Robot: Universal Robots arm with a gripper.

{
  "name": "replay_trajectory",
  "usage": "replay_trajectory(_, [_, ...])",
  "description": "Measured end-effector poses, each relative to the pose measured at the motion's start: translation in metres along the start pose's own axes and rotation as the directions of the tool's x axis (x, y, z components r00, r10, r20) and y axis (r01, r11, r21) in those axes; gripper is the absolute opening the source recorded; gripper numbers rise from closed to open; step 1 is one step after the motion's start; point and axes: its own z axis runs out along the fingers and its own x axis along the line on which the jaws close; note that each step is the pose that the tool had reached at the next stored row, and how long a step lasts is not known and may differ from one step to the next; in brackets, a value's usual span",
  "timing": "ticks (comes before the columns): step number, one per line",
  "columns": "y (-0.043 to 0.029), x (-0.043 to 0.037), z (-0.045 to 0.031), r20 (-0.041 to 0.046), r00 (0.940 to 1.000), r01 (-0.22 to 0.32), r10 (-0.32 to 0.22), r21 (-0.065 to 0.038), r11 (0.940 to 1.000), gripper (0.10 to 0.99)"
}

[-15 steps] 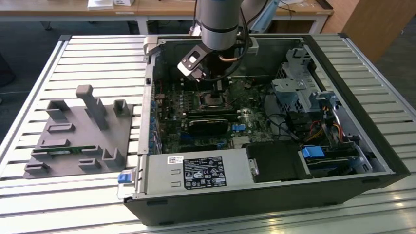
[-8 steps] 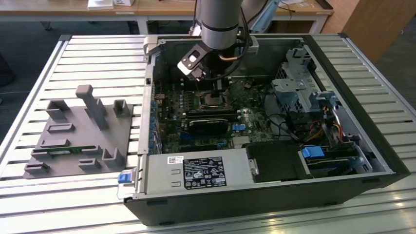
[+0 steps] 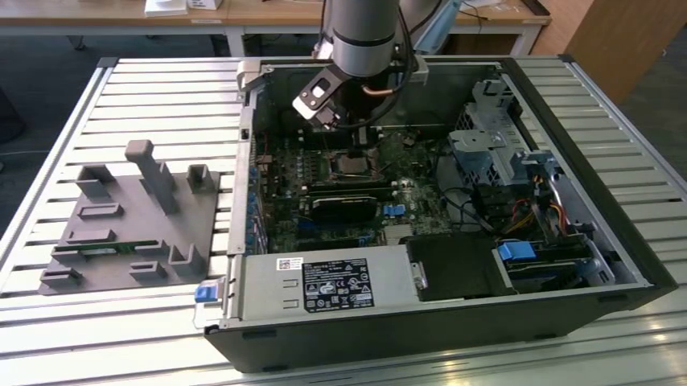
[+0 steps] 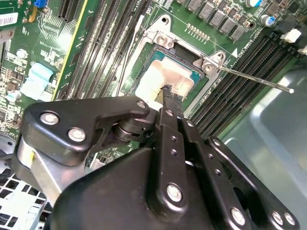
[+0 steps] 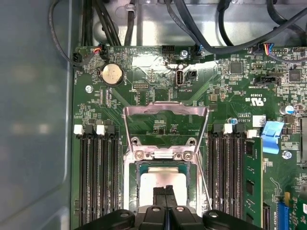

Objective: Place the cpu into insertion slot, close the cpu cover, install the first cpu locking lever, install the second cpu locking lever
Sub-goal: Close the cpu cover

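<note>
Already, cpu (image 5: pixel 154 180) sits in insertion slot (image 5: pixel 141 167) (cpu cover (image 5: pixel 165 109) open); tool (image 5: pixel 165 191) pressed together over it.

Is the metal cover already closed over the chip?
No, the cover stands raised, and the chip lies uncovered.

A slatted metal workbench (image 3: pixel 161 88) stands before pale wooden desks (image 3: pixel 269 16) on a dark grey floor (image 3: pixel 43 56).
</note>
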Motion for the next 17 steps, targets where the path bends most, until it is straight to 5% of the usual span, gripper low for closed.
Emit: replay_trajectory(17, [0.0007, 0.0002, -0.0070, -0.0003, 1.0000, 0.000, 0.000, 0.001, 1.0000, 0.118])
